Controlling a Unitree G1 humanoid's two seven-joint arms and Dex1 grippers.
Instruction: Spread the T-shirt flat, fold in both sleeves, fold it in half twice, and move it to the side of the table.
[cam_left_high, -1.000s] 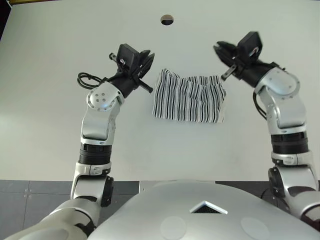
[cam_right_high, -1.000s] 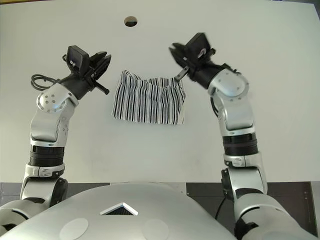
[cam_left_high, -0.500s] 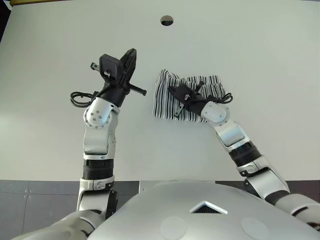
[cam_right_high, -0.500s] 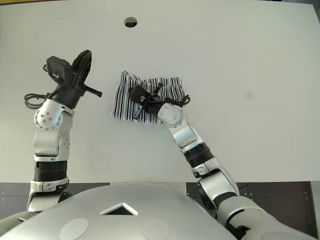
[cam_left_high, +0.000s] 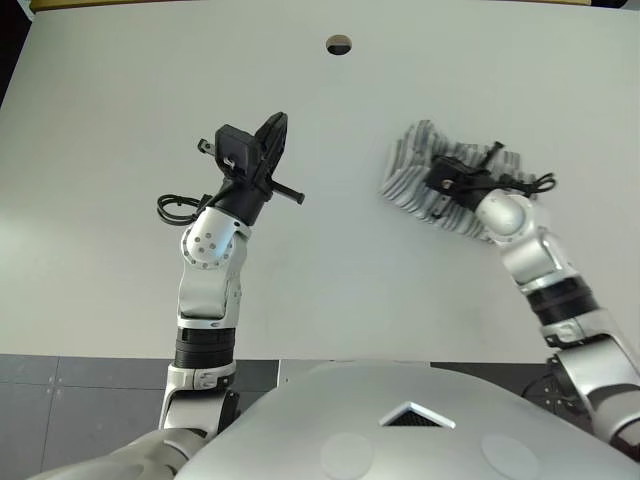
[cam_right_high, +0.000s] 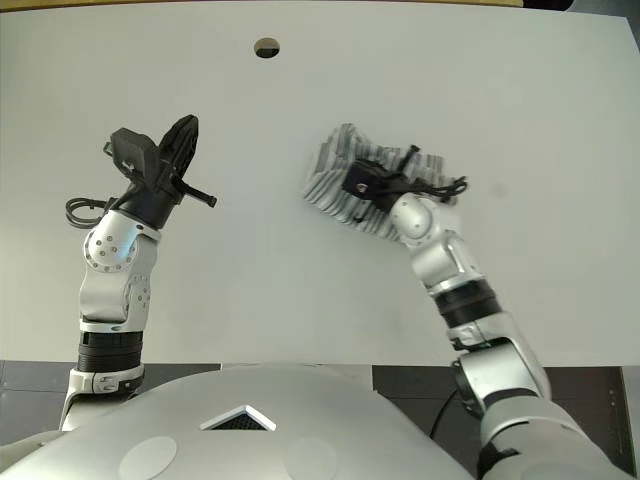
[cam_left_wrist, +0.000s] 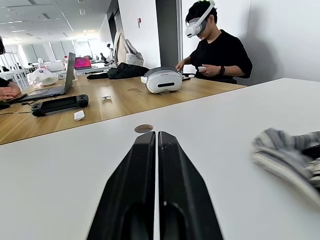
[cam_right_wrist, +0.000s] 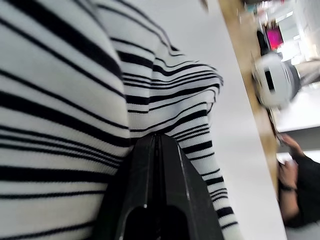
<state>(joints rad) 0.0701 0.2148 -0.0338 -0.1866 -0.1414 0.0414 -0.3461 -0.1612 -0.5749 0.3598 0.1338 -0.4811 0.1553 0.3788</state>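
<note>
Two finger pairs, both pressed together. Right fingers (cam_right_wrist: 150, 200) pinch the cloth of the folded striped T-shirt (cam_left_high: 412, 165); shirt lies under and ahead of the tips on the counter (cam_left_high: 330, 290), long axis roughly along them. Left fingers (cam_left_wrist: 145, 180) raised, well apart from it. Right pair nearer for sliding.

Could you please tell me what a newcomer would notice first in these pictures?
The folded black-and-white striped T-shirt stands out, lying toward the right side of the white table with the right gripper pinching its cloth. Next comes the left gripper, shut and raised above the table's left half, touching nothing.
</note>
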